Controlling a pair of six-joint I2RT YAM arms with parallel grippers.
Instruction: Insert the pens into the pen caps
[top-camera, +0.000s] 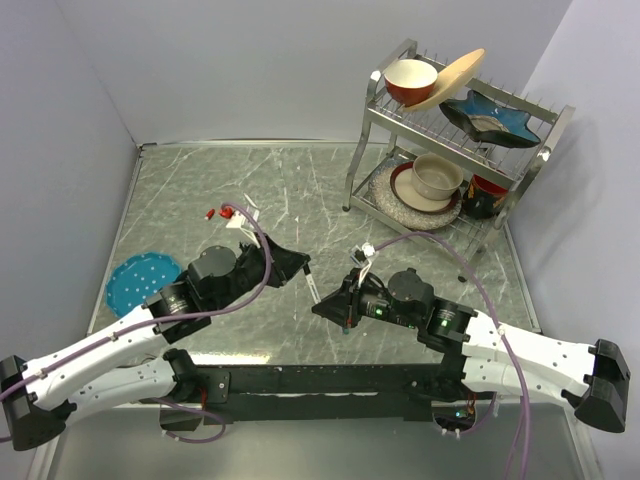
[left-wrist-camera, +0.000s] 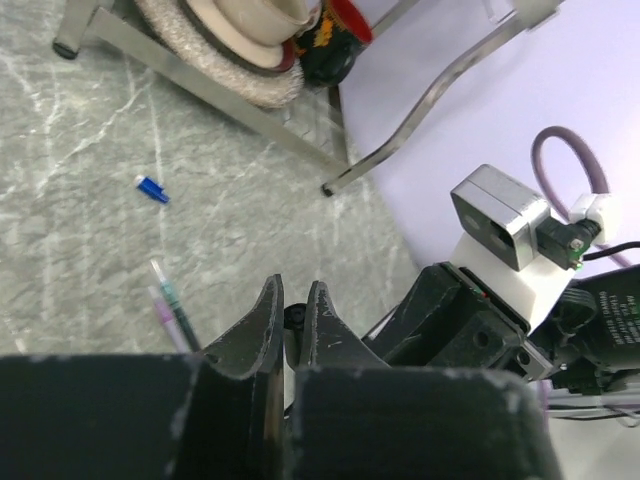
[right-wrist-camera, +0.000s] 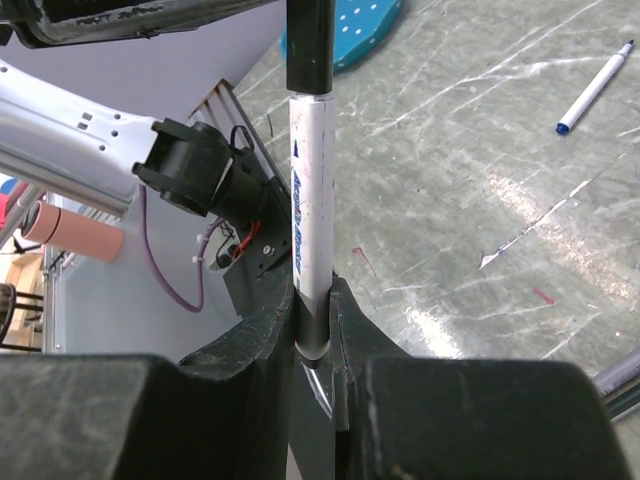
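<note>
My right gripper (right-wrist-camera: 312, 292) is shut on the lower end of a white pen (right-wrist-camera: 308, 210) and holds it up off the table. A black pen cap (right-wrist-camera: 309, 45) sits on the pen's far end. My left gripper (left-wrist-camera: 293, 300) is shut on that black cap (left-wrist-camera: 289, 320), seen end-on between its fingertips. In the top view the two grippers, left (top-camera: 300, 265) and right (top-camera: 326, 305), meet tip to tip with the pen (top-camera: 314, 287) between them. A blue cap (left-wrist-camera: 152, 189) and two more pens (left-wrist-camera: 172, 312) lie on the table. Another pen with a blue tip (right-wrist-camera: 594, 92) lies apart.
A metal dish rack (top-camera: 455, 150) with bowls and plates stands at the back right. A blue perforated disc (top-camera: 140, 281) lies at the left. Small red pieces (top-camera: 212, 213) and a white pen (top-camera: 243, 222) lie at the back left of the marbled table.
</note>
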